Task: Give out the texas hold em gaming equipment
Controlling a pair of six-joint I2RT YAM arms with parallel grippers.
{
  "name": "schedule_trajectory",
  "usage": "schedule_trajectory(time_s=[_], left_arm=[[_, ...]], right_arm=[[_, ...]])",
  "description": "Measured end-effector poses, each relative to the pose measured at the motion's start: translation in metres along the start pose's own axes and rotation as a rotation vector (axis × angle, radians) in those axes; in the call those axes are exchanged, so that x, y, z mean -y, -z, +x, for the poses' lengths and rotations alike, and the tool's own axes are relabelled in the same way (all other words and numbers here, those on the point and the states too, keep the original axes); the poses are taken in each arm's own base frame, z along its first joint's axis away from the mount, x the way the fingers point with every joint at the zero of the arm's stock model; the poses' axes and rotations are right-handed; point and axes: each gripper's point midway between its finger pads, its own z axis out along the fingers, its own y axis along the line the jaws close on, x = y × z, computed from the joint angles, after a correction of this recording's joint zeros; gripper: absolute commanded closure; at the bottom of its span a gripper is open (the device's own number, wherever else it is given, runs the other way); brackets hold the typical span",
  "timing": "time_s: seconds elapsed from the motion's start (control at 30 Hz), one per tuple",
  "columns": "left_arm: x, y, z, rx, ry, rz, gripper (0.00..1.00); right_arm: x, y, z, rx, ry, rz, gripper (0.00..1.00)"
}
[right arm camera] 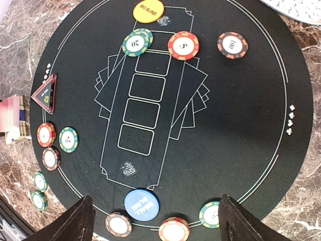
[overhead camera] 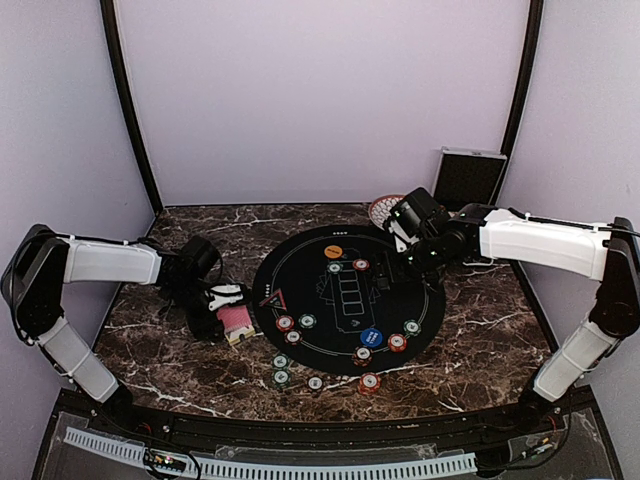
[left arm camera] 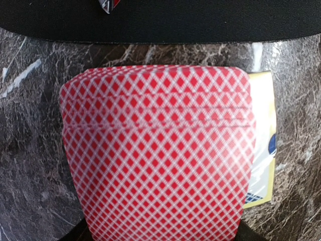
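A fanned stack of red-backed playing cards [left arm camera: 155, 150] fills the left wrist view and hides most of my left gripper [overhead camera: 226, 312]. Only dark bits of its fingers [left arm camera: 75, 236] show, against the stack's near corners, so it looks shut on the cards. The stack [overhead camera: 237, 320] sits left of the round black mat [overhead camera: 300, 262]. My right gripper [right arm camera: 155, 221] is open and empty above the mat's edge. The blue small-blind disc [right arm camera: 142, 205] lies on the mat, well below its fingers. The orange big-blind disc [right arm camera: 148, 10] lies across the mat. Red, green and white chips [right arm camera: 183, 45] ring the mat.
A yellowish card box [left arm camera: 262, 150] lies under the cards. A red triangular marker [right arm camera: 45, 94] sits on the mat's left edge. Several chips [overhead camera: 315, 382] lie off the mat near the front. A patterned bowl [overhead camera: 381, 208] and a silver case [overhead camera: 468, 178] stand at the back right.
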Motion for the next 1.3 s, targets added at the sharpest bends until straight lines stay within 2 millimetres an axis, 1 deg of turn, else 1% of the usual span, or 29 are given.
schedule_trajectory(time_s=[0.1, 0.13, 0.17, 0.2, 0.27, 0.3, 0.37, 0.5, 0.53, 0.57, 0.9, 1.3], left_arm=[[0.0, 0.0, 0.0, 0.001, -0.003, -0.001, 0.47], [0.0, 0.0, 0.0, 0.001, -0.003, -0.001, 0.55], [0.0, 0.0, 0.0, 0.002, -0.004, -0.001, 0.59], [0.0, 0.0, 0.0, 0.002, -0.004, -0.001, 0.66], [0.0, 0.0, 0.0, 0.002, -0.005, -0.002, 0.72], [0.0, 0.0, 0.0, 0.003, -0.006, -0.003, 0.73], [0.0, 0.0, 0.0, 0.003, -0.006, -0.004, 0.78], [-0.001, 0.0, 0.0, 0.003, -0.007, -0.005, 0.97], [-0.001, 0.0, 0.0, 0.003, -0.006, -0.006, 0.99], [-0.001, 0.0, 0.0, 0.002, -0.006, -0.006, 1.0], [0.0, 0.003, 0.0, 0.003, -0.003, -0.005, 1.0], [-0.001, 0.019, -0.008, 0.024, -0.002, 0.004, 1.0]], right_arm=[[-0.001, 0.0, 0.0, -0.002, 0.0, -0.005, 0.16], [-0.002, 0.0, 0.001, -0.003, 0.0, -0.008, 0.16], [-0.002, 0.0, 0.001, -0.004, -0.001, -0.009, 0.16], [-0.002, 0.0, 0.001, -0.004, -0.002, -0.01, 0.16], [-0.003, 0.0, 0.001, -0.004, -0.003, -0.014, 0.17], [-0.003, 0.0, 0.001, -0.005, -0.003, -0.017, 0.17], [-0.004, 0.0, 0.0, -0.004, -0.003, -0.023, 0.17], [-0.007, 0.0, 0.0, -0.003, -0.004, -0.035, 0.17], [-0.007, 0.0, -0.001, -0.001, -0.004, -0.037, 0.17], [-0.008, 0.0, -0.001, -0.001, -0.004, -0.039, 0.17], [-0.012, 0.0, 0.0, -0.006, -0.003, -0.06, 0.18], [-0.017, 0.0, 0.0, -0.009, -0.005, -0.085, 0.2]])
